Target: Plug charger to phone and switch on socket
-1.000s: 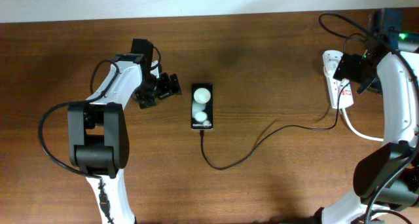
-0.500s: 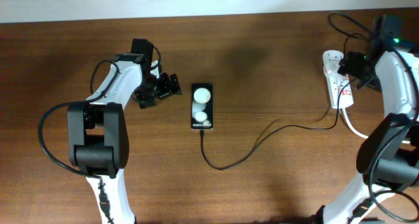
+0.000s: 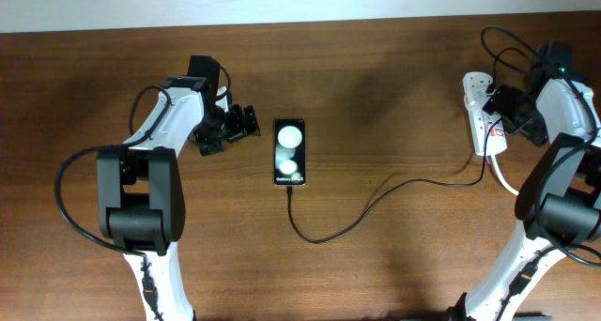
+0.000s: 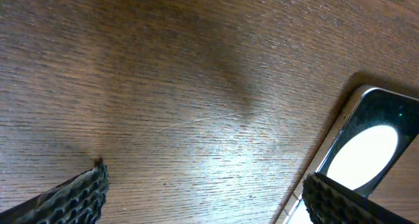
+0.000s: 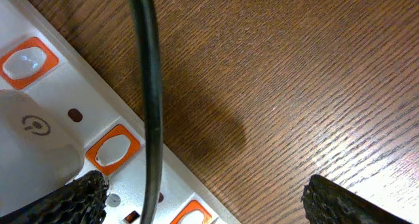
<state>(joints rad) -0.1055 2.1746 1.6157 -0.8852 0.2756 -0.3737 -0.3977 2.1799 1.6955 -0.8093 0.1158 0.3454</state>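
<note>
Wood table (image 3: 376, 77): my L gripper (image 3: 233, 131) gapes wide, empty, just beside phone (image 3: 290, 152), which lies flat, long axis far-to-near, lettered end nearward w/ charger (image 3: 376, 199) tip meeting it. My R gripper (image 3: 509, 111) gapes too, empty, over socket (image 3: 479, 124).

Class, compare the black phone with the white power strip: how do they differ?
The glossy black rectangular phone mirrors lights; the long white plastic power strip is pale with orange switches. The phone lies mid-table; the strip sits near the right edge. Both lie flat on the wooden table.
</note>
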